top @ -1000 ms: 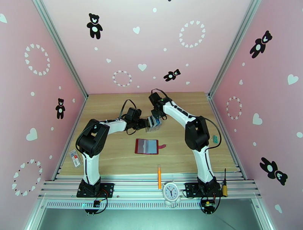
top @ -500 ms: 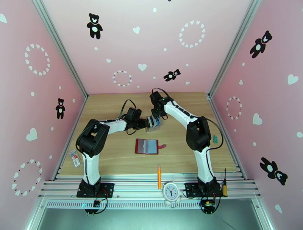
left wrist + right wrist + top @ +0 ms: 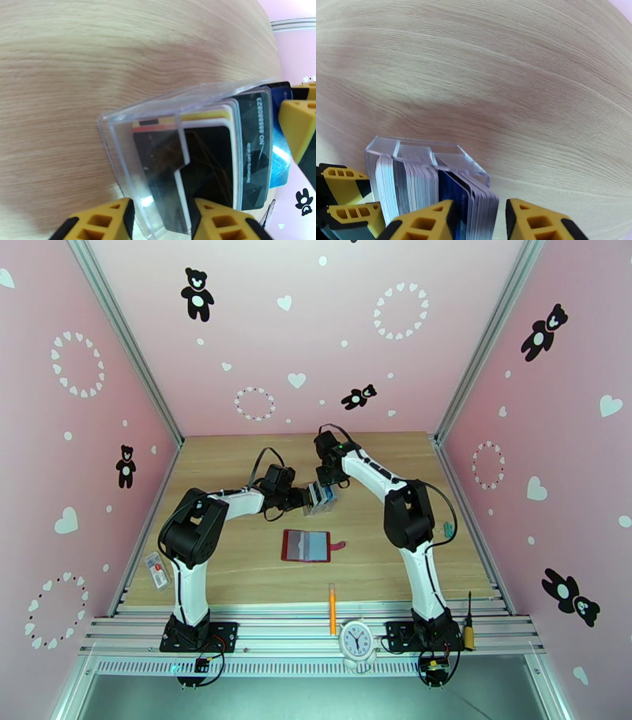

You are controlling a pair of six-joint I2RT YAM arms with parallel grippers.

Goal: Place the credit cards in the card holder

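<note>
Our left tool (image 3: 162, 219) clamps the clear rack (image 3: 118, 134), just far of the open card holder (image 3: 306, 545) on the table (image 3: 229, 457). Our right tool (image 3: 478, 221), jaws apart, straddles the upright credit cards (image 3: 455, 197) standing in it.

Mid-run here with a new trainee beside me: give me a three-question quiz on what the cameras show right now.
1. True or false: the card holder lies open on the table.
2. The credit cards stand in: A the card holder, B the clear rack, C a flat pile.
3. Which gripper grips the rack?
Key: 1 true; 2 B; 3 the left gripper.
</note>
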